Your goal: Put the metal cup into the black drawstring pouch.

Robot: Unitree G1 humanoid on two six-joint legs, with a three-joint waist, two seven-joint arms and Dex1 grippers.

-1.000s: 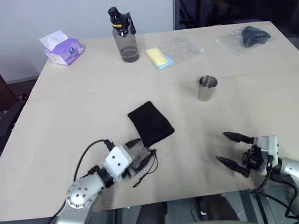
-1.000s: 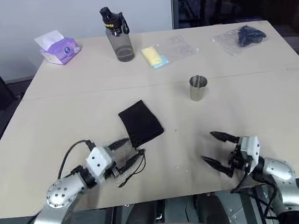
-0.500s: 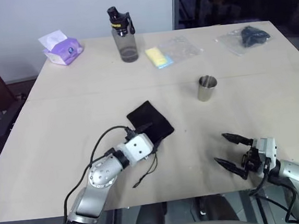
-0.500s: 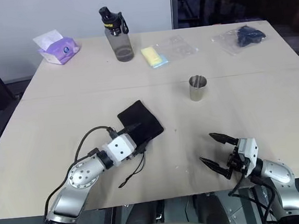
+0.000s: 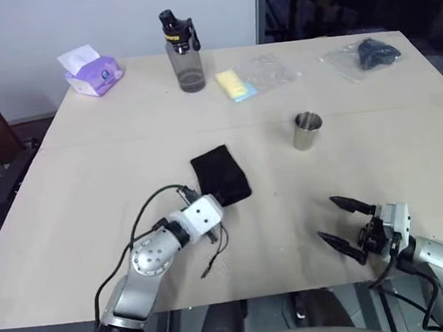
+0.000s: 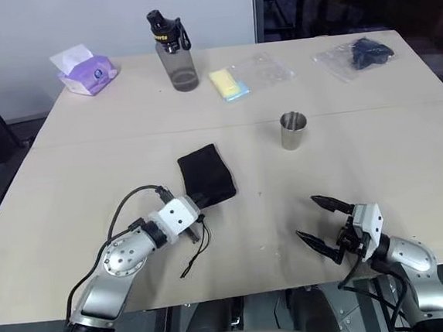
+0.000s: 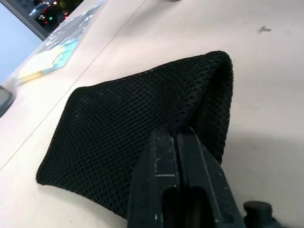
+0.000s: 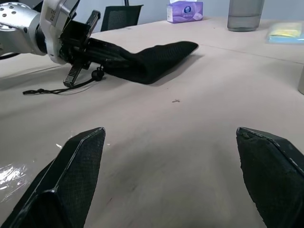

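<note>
Left eye view, as we catalogue it: one light wooden table (image 5: pixel 90 170) holding the following. Item: black drawstring pouch (image 5: pixel 221 176), lying flat at centre frame, its thin cord (image 5: pixel 214 256) trailing toward the lower edge. Item: left gripper (image 5: pixel 209 200), at the pouch's near edge, fingers (image 7: pixel 166 156) pressed together and pinching the mesh fabric, as we see in the left wrist view. Item: metal cup (image 5: pixel 307 130), upright, right of centre, well apart from the pouch. Item: right gripper (image 5: pixel 347 221), lower right, fingers spread wide, holding nothing. Along the top edge we list a tissue pack (image 5: pixel 91 71), a grey bottle (image 5: pixel 183 51), a yellow item (image 5: pixel 235 85) and a dark item in clear plastic (image 5: pixel 368 53).
</note>
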